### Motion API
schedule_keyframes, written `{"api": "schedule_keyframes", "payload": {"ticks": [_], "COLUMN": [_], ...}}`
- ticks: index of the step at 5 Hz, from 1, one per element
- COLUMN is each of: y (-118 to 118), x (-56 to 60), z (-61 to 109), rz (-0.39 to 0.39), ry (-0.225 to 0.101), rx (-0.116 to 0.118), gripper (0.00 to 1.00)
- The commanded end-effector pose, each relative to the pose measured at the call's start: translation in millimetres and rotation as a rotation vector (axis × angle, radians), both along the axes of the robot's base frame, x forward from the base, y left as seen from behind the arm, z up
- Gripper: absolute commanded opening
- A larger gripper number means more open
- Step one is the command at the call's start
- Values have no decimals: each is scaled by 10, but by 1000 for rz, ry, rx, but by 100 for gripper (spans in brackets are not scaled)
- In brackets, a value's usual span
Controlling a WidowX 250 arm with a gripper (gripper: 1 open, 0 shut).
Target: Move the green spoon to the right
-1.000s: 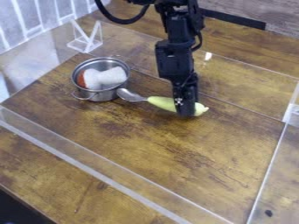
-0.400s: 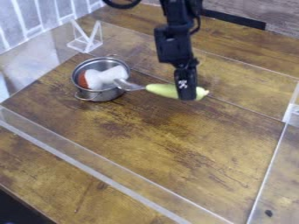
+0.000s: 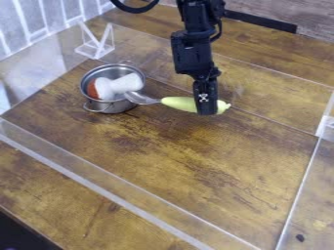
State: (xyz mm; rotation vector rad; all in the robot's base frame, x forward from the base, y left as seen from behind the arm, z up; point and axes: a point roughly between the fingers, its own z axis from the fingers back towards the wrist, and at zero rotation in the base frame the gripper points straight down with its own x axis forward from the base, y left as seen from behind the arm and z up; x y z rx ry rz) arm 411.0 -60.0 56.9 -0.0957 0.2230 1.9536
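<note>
At bench (image 3: 196, 186) centre, the claw (image 3: 205, 102) stands nearly closed on the green spoon's (image 3: 196, 103) handle. Since a second ago the spoon has shifted only a little, scoop still at the steel bowl (image 3: 109, 86); rightward transfer not yet begun.

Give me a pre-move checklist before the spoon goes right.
1. Tool closed on the spoon handle: ok.
2. Spoon lifted off the table: cannot tell.
3. Spoon scoop free of the bowl: cannot tell, its tip lies right at the rim.
4. Path to the right of the spoon free of objects: ok.
5. Bowl upright, white object inside: ok.
</note>
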Motion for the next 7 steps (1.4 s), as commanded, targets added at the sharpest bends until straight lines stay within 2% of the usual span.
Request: {"api": "schedule_keyframes", "payload": {"ticks": [1, 3, 5, 7], "y": [51, -6, 278, 240], "x": [55, 77, 124, 93], "z": [354, 466, 308, 27], "rz": [57, -25, -21, -27], "ry": [-94, -100, -105, -102], "rx": [-3, -4, -9, -23], "gripper": [100, 100, 100, 100]}}
